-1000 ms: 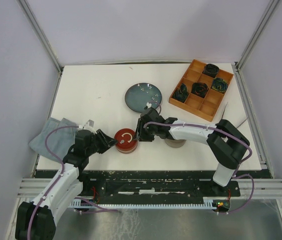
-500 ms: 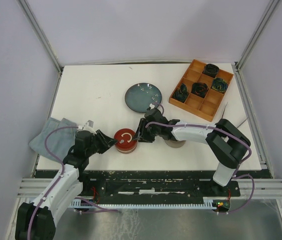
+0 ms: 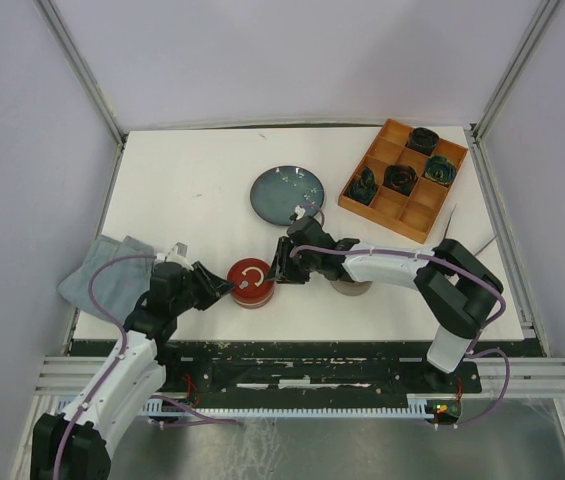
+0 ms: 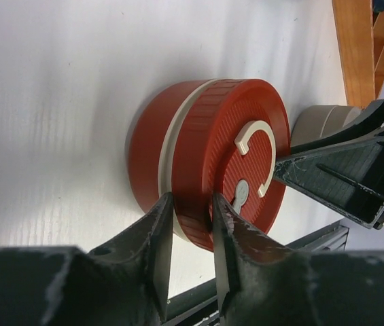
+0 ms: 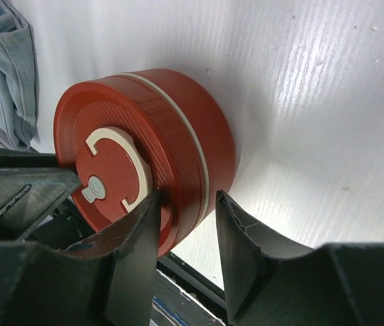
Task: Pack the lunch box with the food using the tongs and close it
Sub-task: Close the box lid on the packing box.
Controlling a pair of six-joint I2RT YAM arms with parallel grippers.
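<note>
The lunch box (image 3: 253, 281) is sitting closed; I am pinching its lid rim with the left gripper (image 4: 190, 224) at 9 o'clock and the right gripper (image 5: 185, 224) at 3 o'clock.

Lid hides lunch box (image 3: 253, 281) contents | specks on plate (image 3: 287, 193) too small to identify | grey round object (image 3: 350, 286) mostly hidden under right arm

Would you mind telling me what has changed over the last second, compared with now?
Very little. The right gripper closed slightly and the left arm's elbow shifted a touch. Both grippers, including the left gripper, remain clamped on the lid rim; plate, orange tray and cloth stayed put.
</note>
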